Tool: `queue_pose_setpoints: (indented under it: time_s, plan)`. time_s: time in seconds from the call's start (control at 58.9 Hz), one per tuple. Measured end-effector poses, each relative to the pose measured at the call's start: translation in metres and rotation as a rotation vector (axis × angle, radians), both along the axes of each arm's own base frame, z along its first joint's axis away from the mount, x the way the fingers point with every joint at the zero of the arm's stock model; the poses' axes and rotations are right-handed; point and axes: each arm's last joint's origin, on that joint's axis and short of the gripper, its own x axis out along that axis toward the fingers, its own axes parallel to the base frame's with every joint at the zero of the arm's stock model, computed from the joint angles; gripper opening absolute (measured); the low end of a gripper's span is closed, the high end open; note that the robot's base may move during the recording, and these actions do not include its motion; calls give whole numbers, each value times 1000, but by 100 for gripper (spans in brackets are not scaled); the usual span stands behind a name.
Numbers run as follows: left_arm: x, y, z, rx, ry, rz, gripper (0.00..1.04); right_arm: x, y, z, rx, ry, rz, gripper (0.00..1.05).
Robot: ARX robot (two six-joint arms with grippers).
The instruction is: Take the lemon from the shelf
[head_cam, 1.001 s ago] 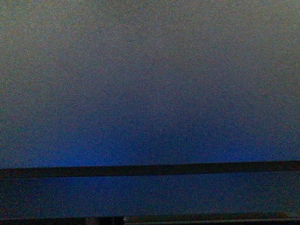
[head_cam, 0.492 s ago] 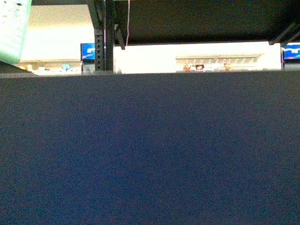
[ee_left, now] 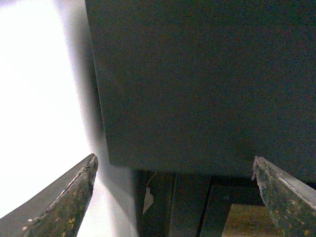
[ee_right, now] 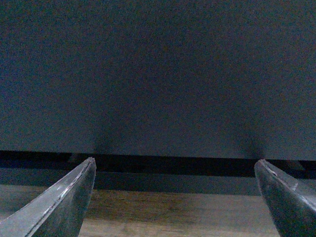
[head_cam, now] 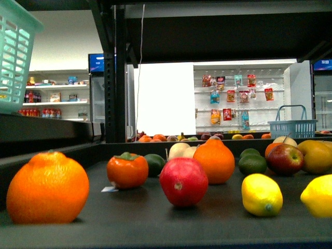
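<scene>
In the front view a bright-yellow lemon (head_cam: pixel 262 194) lies on the black shelf (head_cam: pixel 155 225), on the near right of its tray. A second yellow lemon (head_cam: pixel 317 195) is cut off by the right edge. Neither gripper shows in the front view. My left gripper (ee_left: pixel 174 159) is open with nothing between its fingers, facing a dark flat panel (ee_left: pixel 207 84) of the stand. My right gripper (ee_right: pixel 174 161) is also open and empty, facing a similar dark panel (ee_right: pixel 158 74) with wooden floor below it. No lemon shows in either wrist view.
On the tray lie a big orange (head_cam: pixel 47 188), a red-orange fruit with a green cap (head_cam: pixel 127 170), a red apple (head_cam: pixel 183 181), another orange (head_cam: pixel 214 161), a lime (head_cam: pixel 252 163) and an apple (head_cam: pixel 285 158). A green basket (head_cam: pixel 15 52) sits upper left. A black upright (head_cam: pixel 115 78) stands behind.
The front view has risen: earlier it showed only a dark panel, then a strip of the store above it, and now it looks over the tray's lip at the fruit.
</scene>
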Motion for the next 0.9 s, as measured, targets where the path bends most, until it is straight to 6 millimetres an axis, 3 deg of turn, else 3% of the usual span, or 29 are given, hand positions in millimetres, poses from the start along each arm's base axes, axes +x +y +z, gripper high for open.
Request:
queue_pose_setpoints:
  time_s: [0.17, 0.305, 0.899]
  plan:
    - [0, 0, 0, -1, 0, 0, 97, 2, 0, -6, 76, 71, -1, 97]
    - [0, 0, 0, 0, 0, 1, 97, -1, 0, 5, 1, -40, 4, 97]
    - [0, 0, 0, -1, 1, -4, 97, -1, 0, 3, -40, -32, 3, 97]
